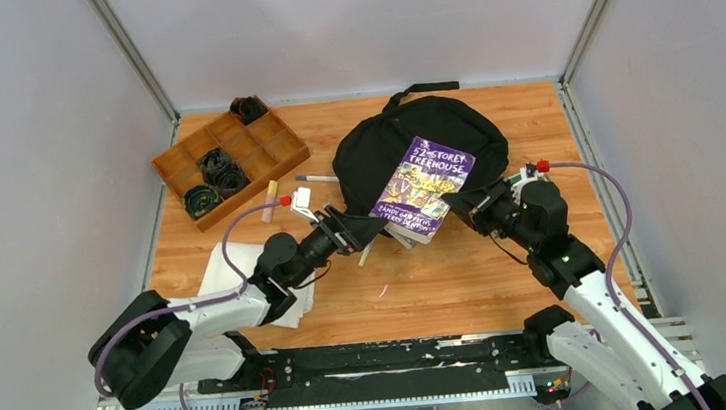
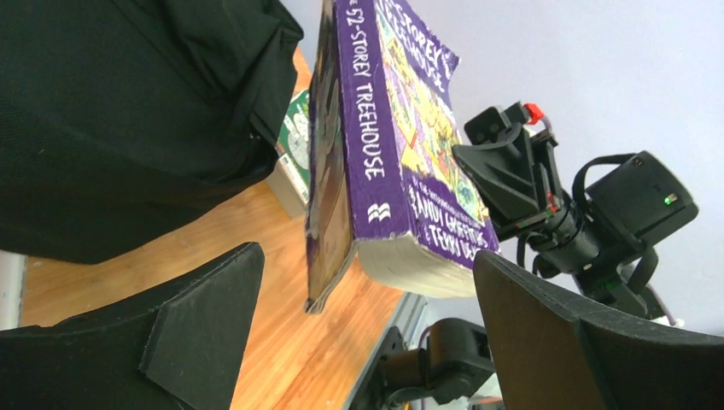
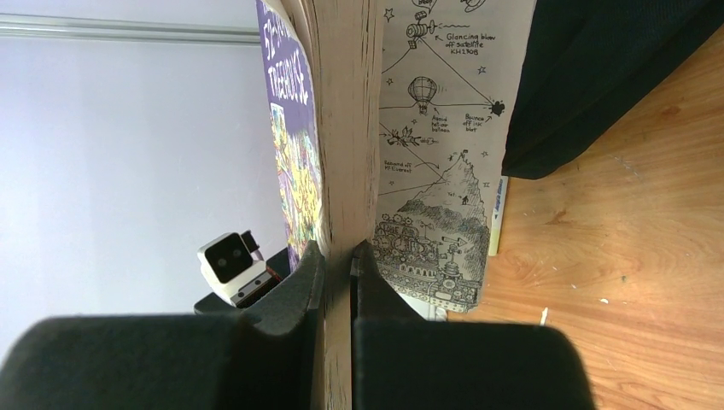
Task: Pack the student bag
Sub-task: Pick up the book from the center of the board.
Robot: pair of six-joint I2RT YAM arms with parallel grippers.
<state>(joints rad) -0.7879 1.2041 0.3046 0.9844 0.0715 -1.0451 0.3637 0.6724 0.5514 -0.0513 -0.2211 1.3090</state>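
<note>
Wooden compartment tray, one only, sits at ten o'clock on the table, with dark coils in some cells. One folded white cloth lies at eight o'clock. The left gripper stands spread wide, holding nothing, just beside one purple book lettered "52-STOREY TREEHOUSE". The right gripper is clamped on that book's page block, holding it tilted over the near edge of the student bag at twelve o'clock. The left wrist and top external views show a second, green-covered book beneath. Only the right wrist view shows an inner page reading "Glancing blow off satellite".
</note>
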